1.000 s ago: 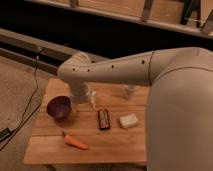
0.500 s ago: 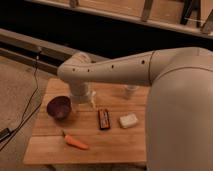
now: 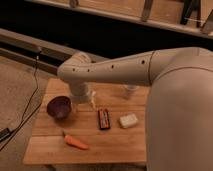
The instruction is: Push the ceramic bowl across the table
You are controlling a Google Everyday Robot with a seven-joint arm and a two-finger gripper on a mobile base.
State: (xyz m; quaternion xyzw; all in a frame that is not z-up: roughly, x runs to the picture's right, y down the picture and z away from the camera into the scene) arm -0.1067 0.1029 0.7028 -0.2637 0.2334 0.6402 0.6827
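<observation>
- The ceramic bowl sits near the left edge of the desk; a push toward 9 o'clock could send it off.
- The gripper hangs just beside the bowl at its 3 o'clock. I cannot tell its state. An off-centre touch could tip the bowl.

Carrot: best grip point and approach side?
Grip the carrot across its thicker half, near the stem end, coming straight down from above: it lies flat on the table and tapers toward its right tip. The end effector hangs beside the ceramic bowl, on its right in the image.
</observation>
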